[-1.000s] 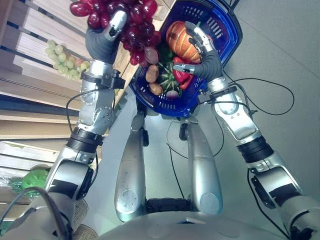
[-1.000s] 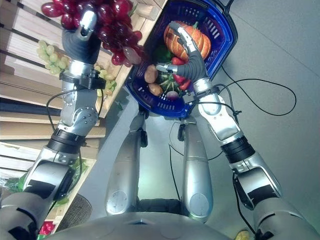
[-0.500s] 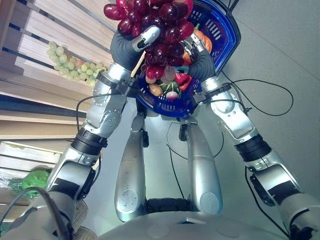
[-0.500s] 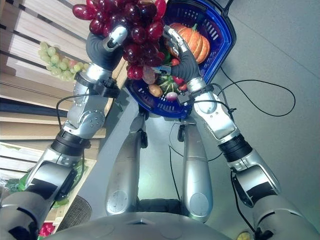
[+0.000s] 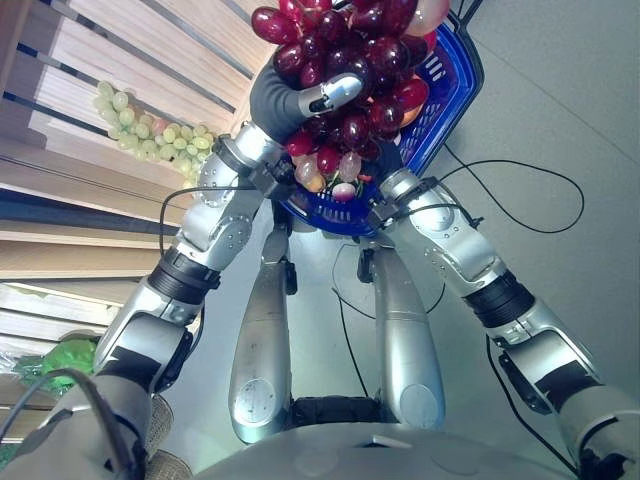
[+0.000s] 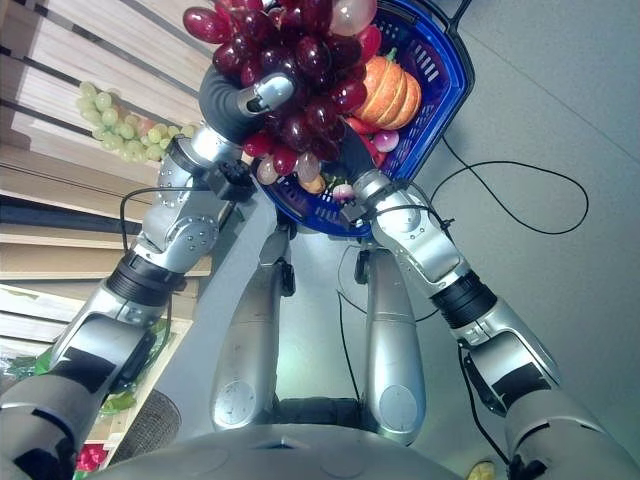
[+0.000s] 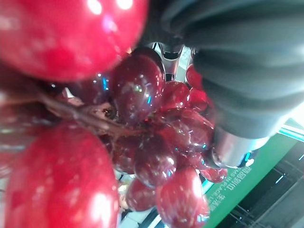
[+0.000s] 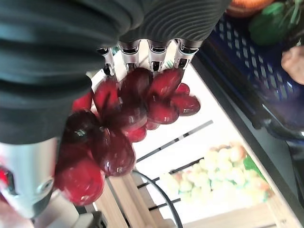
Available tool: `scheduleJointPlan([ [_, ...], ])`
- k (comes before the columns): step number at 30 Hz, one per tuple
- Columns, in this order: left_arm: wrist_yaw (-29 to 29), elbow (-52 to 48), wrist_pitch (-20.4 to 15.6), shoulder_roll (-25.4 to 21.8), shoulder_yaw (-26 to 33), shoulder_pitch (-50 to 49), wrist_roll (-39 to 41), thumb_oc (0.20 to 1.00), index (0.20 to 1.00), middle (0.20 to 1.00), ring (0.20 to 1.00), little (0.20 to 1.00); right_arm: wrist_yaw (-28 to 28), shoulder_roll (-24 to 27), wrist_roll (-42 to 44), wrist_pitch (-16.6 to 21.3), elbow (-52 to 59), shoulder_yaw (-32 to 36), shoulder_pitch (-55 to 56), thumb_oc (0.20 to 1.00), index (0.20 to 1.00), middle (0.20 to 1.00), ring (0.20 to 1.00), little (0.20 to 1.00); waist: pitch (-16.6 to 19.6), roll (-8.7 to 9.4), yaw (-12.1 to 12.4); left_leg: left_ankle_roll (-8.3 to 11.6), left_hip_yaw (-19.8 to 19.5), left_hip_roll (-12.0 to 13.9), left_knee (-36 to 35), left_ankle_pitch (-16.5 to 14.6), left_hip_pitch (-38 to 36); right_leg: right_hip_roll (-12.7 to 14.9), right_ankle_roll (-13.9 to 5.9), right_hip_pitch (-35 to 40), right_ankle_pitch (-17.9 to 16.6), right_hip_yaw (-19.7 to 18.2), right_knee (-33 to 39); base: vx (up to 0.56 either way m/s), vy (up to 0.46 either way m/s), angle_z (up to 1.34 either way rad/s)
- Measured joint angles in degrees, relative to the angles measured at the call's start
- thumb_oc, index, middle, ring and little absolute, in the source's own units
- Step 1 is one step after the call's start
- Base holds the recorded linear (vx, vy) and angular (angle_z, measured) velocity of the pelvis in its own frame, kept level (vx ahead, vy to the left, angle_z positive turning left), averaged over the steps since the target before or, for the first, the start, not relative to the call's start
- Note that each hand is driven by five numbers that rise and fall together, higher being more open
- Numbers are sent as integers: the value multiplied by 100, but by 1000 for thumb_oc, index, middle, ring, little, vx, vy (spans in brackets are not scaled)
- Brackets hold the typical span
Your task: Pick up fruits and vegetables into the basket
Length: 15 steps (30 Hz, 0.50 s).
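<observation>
The left hand (image 6: 240, 100) is clenched round a big bunch of dark red grapes (image 6: 300, 60), its dark ribbed cover below the cluster and a silver finger curled across the berries. The bunch is held up over the near rim of the blue basket (image 6: 440, 75), not yet lying inside it. In the left wrist view the same grapes (image 7: 156, 128) crowd close against the hand's cover. The right hand (image 8: 142, 28) reaches up from under the bunch; in its own wrist view its fingers (image 8: 153, 50) touch the top of the red berries, though whether they grip cannot be told. Inside the basket lie an orange pumpkin (image 6: 385, 90), a red pepper (image 6: 368, 138) and some small pieces. A bunch of green grapes (image 6: 120, 125) rests on the wooden slatted shelf (image 6: 60, 60) to the left
</observation>
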<state>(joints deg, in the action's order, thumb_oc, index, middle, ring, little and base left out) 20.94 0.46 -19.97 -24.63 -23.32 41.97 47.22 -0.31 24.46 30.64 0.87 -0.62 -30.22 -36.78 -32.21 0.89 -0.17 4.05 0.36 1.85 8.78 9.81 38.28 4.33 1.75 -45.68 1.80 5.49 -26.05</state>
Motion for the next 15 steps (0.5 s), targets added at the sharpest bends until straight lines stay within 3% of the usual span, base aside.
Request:
scheduleJointPlan([
  [8,207,-22,128,-69,-174,197,-3,200,200,200,200,200,174,8,253,-25,6,-24,-29,1000,1000,1000,1000,1000,0,0,1,-4,-40,-3,-5,8,0,0,-5,14,4,24,6,0,0,0],
  [9,207,-22,133,-68,-186,197,-3,200,200,200,200,200,177,7,253,-24,6,-37,-29,909,909,909,909,909,0,0,0,-4,-40,-2,-5,9,0,0,-6,14,4,25,5,0,0,0],
  [10,207,-22,144,-68,-188,197,-3,200,200,200,200,200,177,7,253,-23,6,-53,-29,507,507,507,507,507,0,0,-1,-3,-40,-2,-5,9,0,0,-6,14,5,25,6,0,0,0],
  [11,206,-22,149,-77,-186,197,-2,200,200,200,200,200,178,7,253,-17,6,-57,-29,200,200,200,200,200,0,0,-5,-3,-40,-2,-5,9,0,0,-7,14,5,24,6,0,0,0],
  [15,211,-33,153,-83,-189,197,-2,200,200,200,200,200,128,8,251,11,5,-73,-25,200,200,200,200,200,0,0,-4,-2,-39,-2,-6,8,0,0,-11,13,8,24,9,0,0,0],
])
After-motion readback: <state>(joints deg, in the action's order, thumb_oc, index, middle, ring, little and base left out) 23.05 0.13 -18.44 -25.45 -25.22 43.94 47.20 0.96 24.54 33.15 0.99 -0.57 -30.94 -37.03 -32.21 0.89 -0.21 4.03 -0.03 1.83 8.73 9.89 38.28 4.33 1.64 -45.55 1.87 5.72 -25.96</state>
